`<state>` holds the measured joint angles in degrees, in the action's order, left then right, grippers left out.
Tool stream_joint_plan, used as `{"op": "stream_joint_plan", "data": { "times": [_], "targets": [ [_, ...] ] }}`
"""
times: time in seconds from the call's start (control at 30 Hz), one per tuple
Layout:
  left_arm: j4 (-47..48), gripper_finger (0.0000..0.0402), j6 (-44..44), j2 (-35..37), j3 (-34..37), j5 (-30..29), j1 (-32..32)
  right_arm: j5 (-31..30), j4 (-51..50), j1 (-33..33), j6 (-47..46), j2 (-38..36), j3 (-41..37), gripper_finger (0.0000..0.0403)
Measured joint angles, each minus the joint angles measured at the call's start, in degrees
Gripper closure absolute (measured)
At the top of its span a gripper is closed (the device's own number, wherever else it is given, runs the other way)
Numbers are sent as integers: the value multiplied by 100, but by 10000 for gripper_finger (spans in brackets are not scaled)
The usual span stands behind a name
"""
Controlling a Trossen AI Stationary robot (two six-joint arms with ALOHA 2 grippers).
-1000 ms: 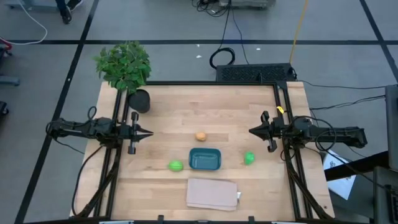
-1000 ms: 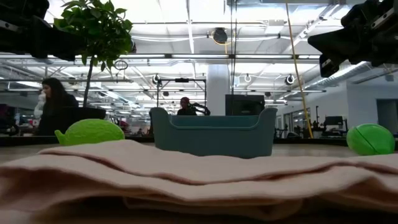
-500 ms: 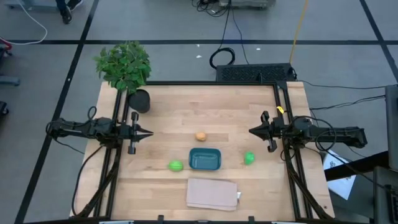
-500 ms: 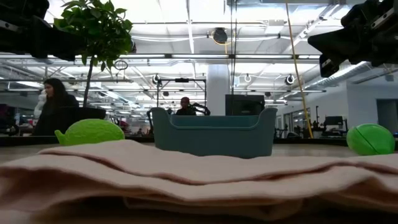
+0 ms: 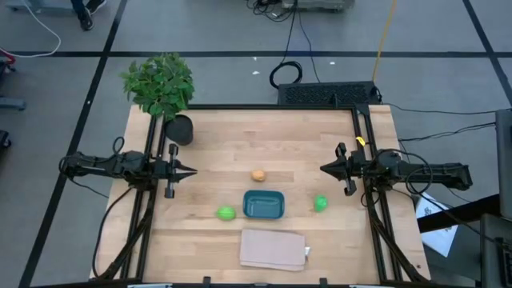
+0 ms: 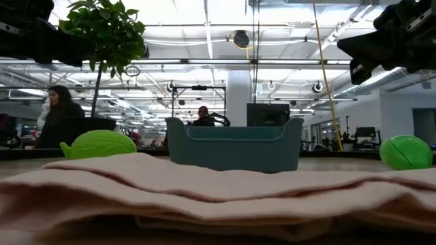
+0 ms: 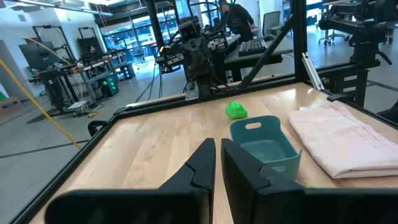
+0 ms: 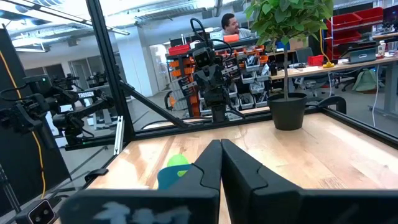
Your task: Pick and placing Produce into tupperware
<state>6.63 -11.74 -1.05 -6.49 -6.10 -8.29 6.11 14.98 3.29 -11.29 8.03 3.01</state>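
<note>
The teal container (image 5: 263, 205) stands on the table near its front middle; it also shows in the low view (image 6: 234, 144) and the left wrist view (image 7: 264, 147). One green fruit (image 5: 226, 214) lies left of it, another (image 5: 321, 203) right of it, and the orange-tan fruit (image 5: 258, 174) behind it. My left gripper (image 5: 192, 170) hangs shut over the table's left side. My right gripper (image 5: 323, 169) hangs shut over the right side. Both are empty and clear of the fruit.
A folded beige cloth (image 5: 273, 249) lies at the front edge, before the container. A potted plant (image 5: 162, 90) stands at the far left corner. Black frame rails (image 5: 364, 136) run along the table's sides. A person (image 6: 60, 117) sits in the room beyond.
</note>
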Motion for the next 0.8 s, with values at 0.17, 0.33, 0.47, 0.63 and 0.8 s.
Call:
{"op": "stream_joint_plan", "data": {
  "times": [0.17, 0.33, 0.47, 0.63, 0.8],
  "targets": [
    [-1, 371, 1, 1, -1, 1, 0, 0, 1, -1, 1, 2, 0, 403],
    [0, 371, 1, 1, -1, -1, -1, -1, 1, -2, 0, 2, -1, 403],
    [-1, 371, 1, -1, 1, 0, 0, 0, 2, 0, 0, 2, 0, 403],
    [-36, 371, 1, -1, 1, 1, 1, -2, 2, -2, 2, 2, -2, 403],
    [-109, 371, 19, 0, 1, 1, 1, -2, 16, -1, 2, 0, -1, 403]
  ]
}}
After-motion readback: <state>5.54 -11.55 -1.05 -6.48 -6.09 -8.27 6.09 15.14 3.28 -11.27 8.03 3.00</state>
